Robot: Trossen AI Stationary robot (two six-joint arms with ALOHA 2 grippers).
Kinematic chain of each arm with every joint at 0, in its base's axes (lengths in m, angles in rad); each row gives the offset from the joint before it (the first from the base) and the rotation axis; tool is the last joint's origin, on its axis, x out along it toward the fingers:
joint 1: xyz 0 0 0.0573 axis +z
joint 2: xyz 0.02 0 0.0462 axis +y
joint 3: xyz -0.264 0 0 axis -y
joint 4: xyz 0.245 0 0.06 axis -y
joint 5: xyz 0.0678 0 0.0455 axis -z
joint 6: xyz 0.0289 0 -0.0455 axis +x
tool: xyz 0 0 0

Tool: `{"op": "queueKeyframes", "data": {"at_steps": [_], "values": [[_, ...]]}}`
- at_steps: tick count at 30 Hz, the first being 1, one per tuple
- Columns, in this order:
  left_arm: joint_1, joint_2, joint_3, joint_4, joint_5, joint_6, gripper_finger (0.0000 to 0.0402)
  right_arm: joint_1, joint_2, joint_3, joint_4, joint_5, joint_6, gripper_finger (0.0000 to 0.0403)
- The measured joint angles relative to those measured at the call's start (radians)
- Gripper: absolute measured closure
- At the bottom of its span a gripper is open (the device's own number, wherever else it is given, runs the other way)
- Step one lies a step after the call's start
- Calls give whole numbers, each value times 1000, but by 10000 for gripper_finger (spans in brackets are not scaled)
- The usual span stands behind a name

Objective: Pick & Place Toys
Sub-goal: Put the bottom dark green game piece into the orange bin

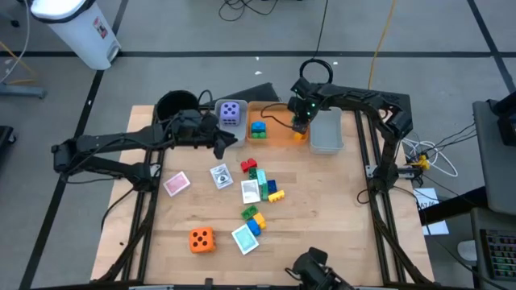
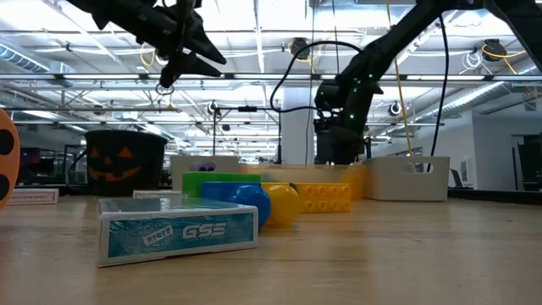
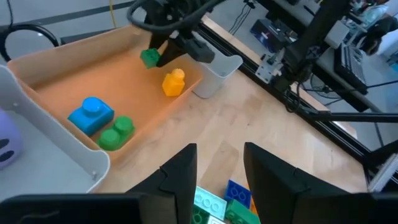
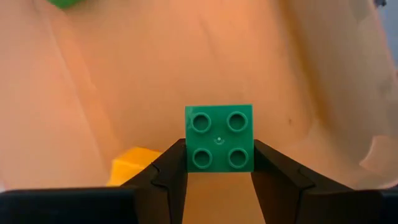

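Clamped between my right gripper's (image 4: 219, 163) two dark fingers, a green four-stud brick (image 4: 219, 137) hangs over the orange bin (image 1: 274, 133) at upper centre of the high view, above a yellow brick (image 3: 173, 82). My left gripper (image 3: 219, 177) hovers fingers apart and empty beside that bin, while bricks, cards and an orange die (image 1: 201, 239) lie scattered mid-table.

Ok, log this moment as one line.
right claw: shut on small green plastic brick, over orange rectangular bin | left claw: empty, above wooden table | bin holds blue, green, yellow bricks
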Motion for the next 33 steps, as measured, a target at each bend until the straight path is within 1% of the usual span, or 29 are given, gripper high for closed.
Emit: {"op": "queueKeyframes", "data": {"at_steps": [6,15,24,33], "values": [[26,0,0,-14,1,-1,266,4,0,0,-19,76,-104,268],[37,0,0,-13,2,-3,265,12,0,0,-17,74,-147,268],[36,0,0,-20,3,1,265,18,47,0,-29,78,-161,268],[36,0,0,-20,8,1,266,20,46,-1,-21,78,-190,267]]}}
